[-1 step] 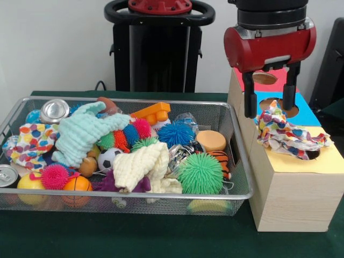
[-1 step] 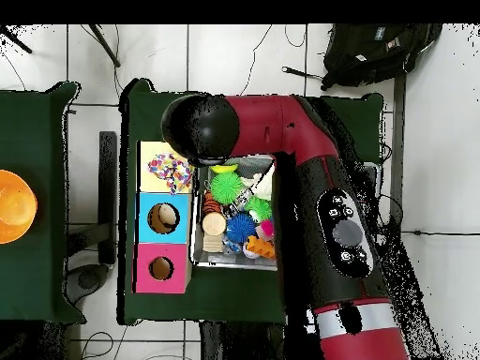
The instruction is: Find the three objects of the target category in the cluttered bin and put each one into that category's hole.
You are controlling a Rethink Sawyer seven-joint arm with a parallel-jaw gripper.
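The gripper hung with fingers apart and empty just above a spotted cloth; the cloth lay crumpled over the wooden box's yellow hole.

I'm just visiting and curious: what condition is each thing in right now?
end effector: open, empty, above the box
patterned cloth: crumpled over the yellow hole, not pushed in
blue hole: uncovered
pink hole: uncovered
wire bin: full of clutter
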